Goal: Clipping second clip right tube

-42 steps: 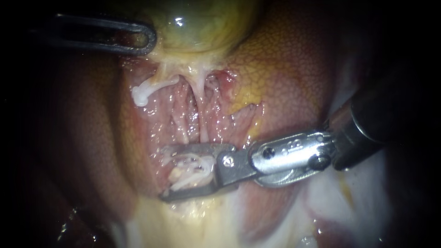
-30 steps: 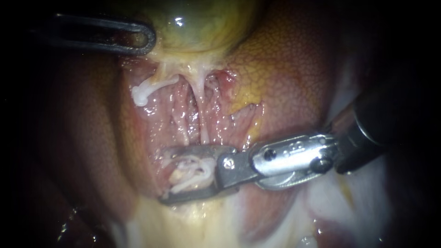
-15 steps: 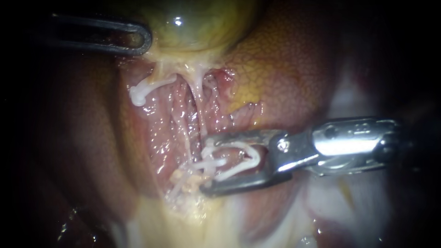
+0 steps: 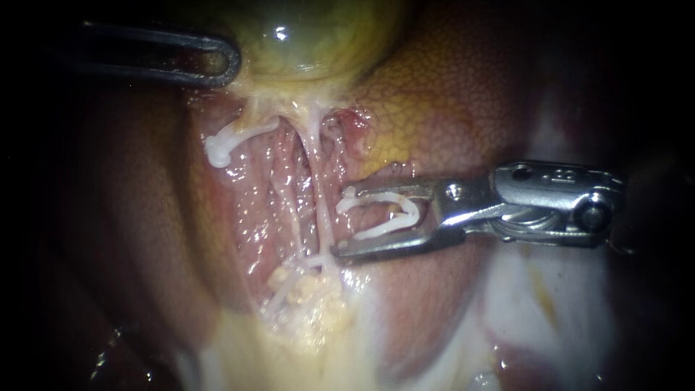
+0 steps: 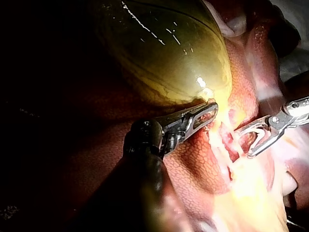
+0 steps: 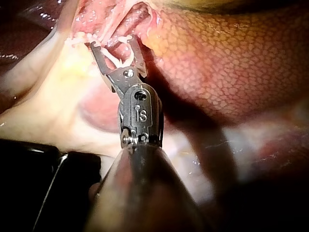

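Wet red liver [image 4: 449, 94], darkness around it. My right instrument [image 4: 342, 222] holds the white clip [image 4: 384, 228] in spread jaws. The clip lies crosswise, its mouth just beside the right tube [image 4: 319, 195].

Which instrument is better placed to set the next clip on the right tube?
Right. The right instrument carries an open white clip in its jaws, with the tips just beside the right tube. The left instrument is up at the gallbladder, with no clip visible.
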Tool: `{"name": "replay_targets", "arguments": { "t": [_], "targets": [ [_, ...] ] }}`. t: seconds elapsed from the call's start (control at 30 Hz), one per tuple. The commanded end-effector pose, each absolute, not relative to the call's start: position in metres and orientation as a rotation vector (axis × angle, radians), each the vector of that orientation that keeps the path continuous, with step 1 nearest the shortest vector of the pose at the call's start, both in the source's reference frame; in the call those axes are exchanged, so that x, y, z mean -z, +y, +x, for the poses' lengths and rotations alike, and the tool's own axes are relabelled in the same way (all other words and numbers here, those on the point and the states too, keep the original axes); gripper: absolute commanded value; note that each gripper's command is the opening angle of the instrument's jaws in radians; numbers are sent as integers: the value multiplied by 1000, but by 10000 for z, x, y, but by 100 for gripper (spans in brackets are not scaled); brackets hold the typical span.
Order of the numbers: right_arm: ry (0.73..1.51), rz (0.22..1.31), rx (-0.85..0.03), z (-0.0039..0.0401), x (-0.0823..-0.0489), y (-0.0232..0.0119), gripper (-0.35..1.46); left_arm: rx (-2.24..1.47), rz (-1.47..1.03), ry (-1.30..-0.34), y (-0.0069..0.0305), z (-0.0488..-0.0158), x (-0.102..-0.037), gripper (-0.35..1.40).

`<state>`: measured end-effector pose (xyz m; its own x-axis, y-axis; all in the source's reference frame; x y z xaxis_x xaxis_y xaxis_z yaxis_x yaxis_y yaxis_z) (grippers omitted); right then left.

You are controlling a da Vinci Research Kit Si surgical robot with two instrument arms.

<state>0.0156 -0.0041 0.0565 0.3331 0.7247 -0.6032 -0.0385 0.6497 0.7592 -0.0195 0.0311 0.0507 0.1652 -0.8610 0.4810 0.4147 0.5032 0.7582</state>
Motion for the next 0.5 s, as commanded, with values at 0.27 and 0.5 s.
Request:
{"name": "replay_targets", "arguments": {
  "t": [0.27, 0.5],
  "targets": [
    [1202, 840, -564, 174, -587, -46, 44, 970, 519, -1044, 311, -196, -508, -35],
    [1346, 965, -525, 180, -593, -42, 39, 970, 519, -1044, 311, -196, -508, -35]
  ]
}}
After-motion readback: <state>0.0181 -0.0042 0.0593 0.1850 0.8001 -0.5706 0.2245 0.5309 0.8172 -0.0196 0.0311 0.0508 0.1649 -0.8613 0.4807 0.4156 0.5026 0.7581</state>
